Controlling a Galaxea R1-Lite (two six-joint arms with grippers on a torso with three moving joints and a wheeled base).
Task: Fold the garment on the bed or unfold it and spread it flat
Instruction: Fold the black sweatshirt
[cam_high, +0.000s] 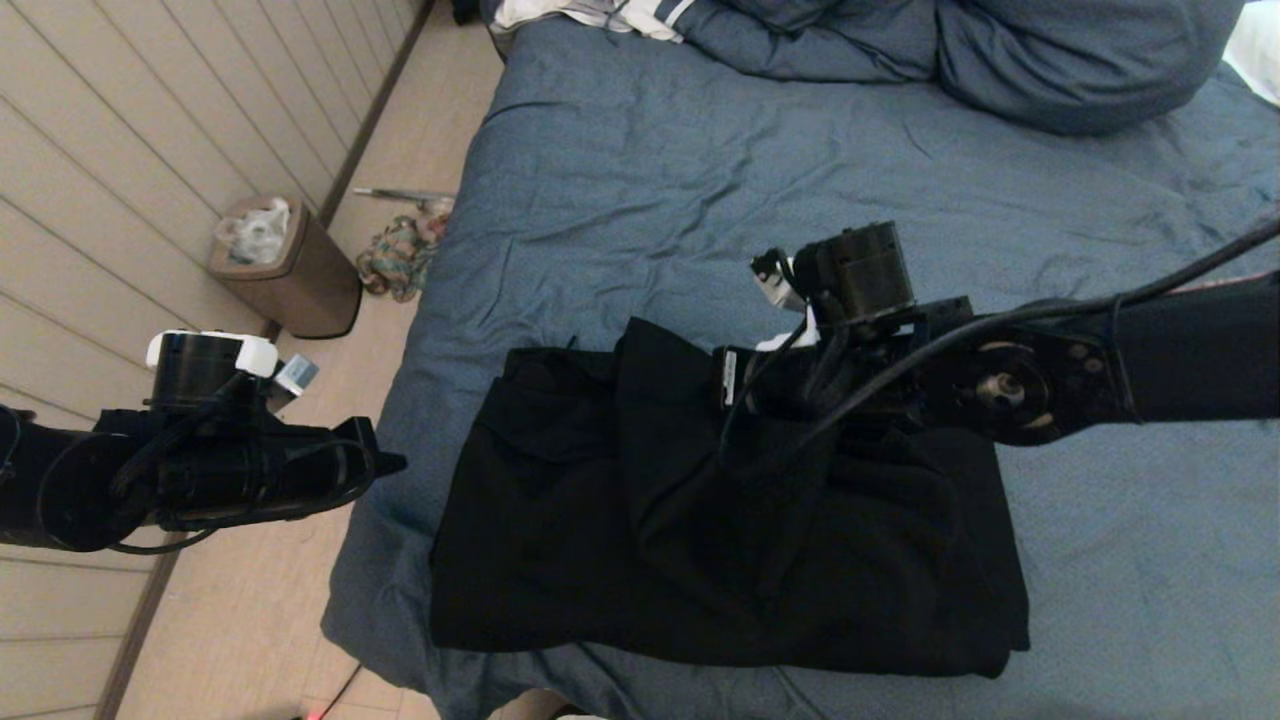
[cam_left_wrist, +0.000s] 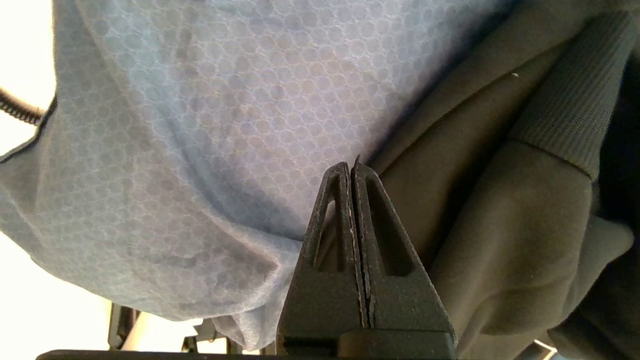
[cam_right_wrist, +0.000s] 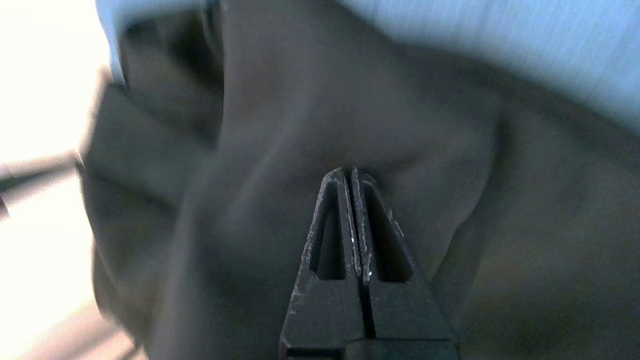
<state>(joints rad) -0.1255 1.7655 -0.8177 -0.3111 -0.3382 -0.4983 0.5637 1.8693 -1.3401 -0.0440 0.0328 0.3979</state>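
Observation:
The black garment (cam_high: 720, 520) lies folded in a rough rectangle near the front left corner of the blue bed (cam_high: 700, 180). My right gripper (cam_high: 700, 385) reaches in from the right over the garment's far edge. It is shut on a pinch of fabric, which stands up in a peak. In the right wrist view the right gripper (cam_right_wrist: 350, 170) has its tips pressed together, and the garment (cam_right_wrist: 450, 150) puckers around them. My left gripper (cam_high: 395, 463) hovers shut and empty at the bed's left edge, a little apart from the garment. The left wrist view shows the left gripper (cam_left_wrist: 352, 162) against the bed cover (cam_left_wrist: 200, 125) and the garment's ribbed cuff (cam_left_wrist: 575, 110).
Blue pillows (cam_high: 1050, 60) and a white striped cloth (cam_high: 600, 15) lie at the head of the bed. On the floor to the left stand a brown waste bin (cam_high: 290, 270) and a colourful bundle (cam_high: 400, 255), with a panelled wall beyond. Open bed cover stretches behind and to the right of the garment.

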